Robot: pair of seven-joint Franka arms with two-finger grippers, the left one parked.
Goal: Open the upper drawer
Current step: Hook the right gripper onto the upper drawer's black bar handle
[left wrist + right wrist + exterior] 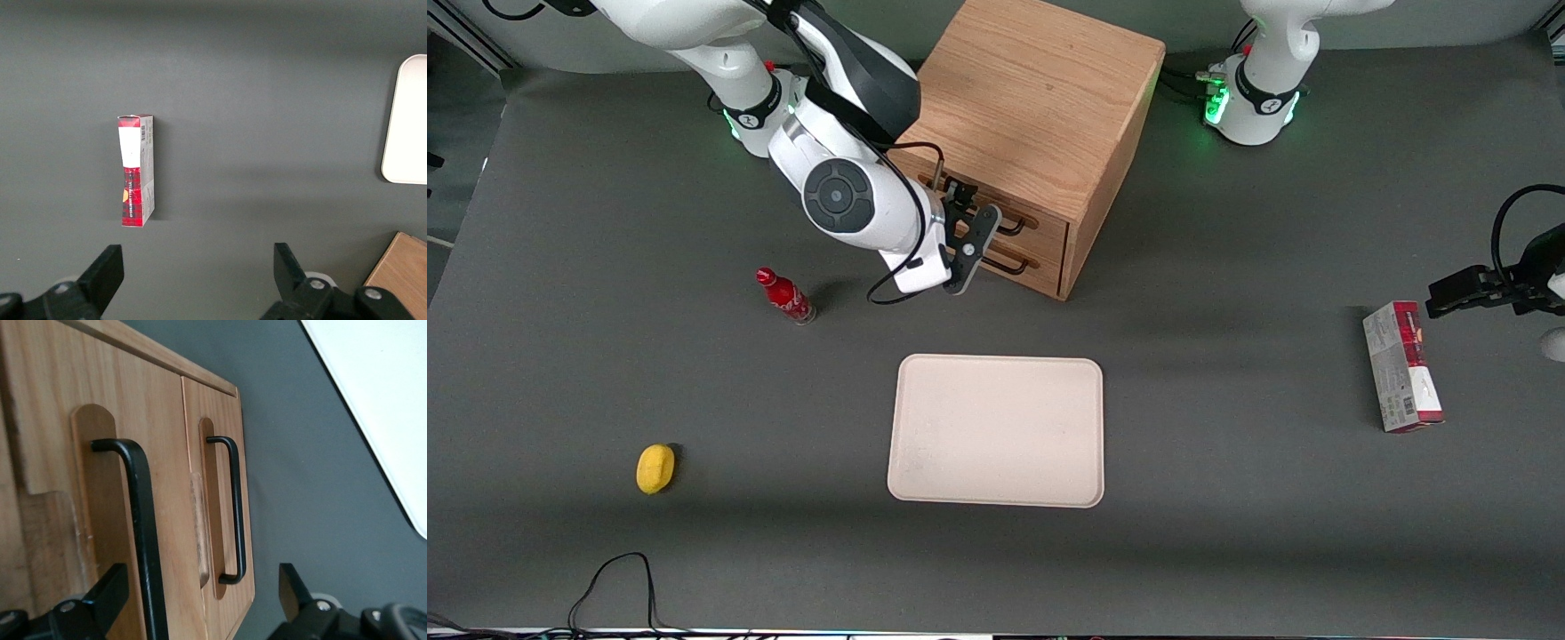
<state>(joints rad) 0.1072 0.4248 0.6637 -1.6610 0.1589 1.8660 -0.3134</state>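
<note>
A dark grey table [1227,533] carries a boxy light-oak cabinet [1040,107] with two stacked drawers facing the front camera. The upper drawer [143,493], closed, has a thin black wire bar handle [143,540] running lengthwise across its front. The working arm's black two-finger gripper [203,597] sits right in front of that drawer, fingers [293,590] spread wide and holding nothing. One finger is just beside the upper handle, so the open jaws appear to straddle it; the lower drawer's handle [235,513] lies just beneath.
</note>
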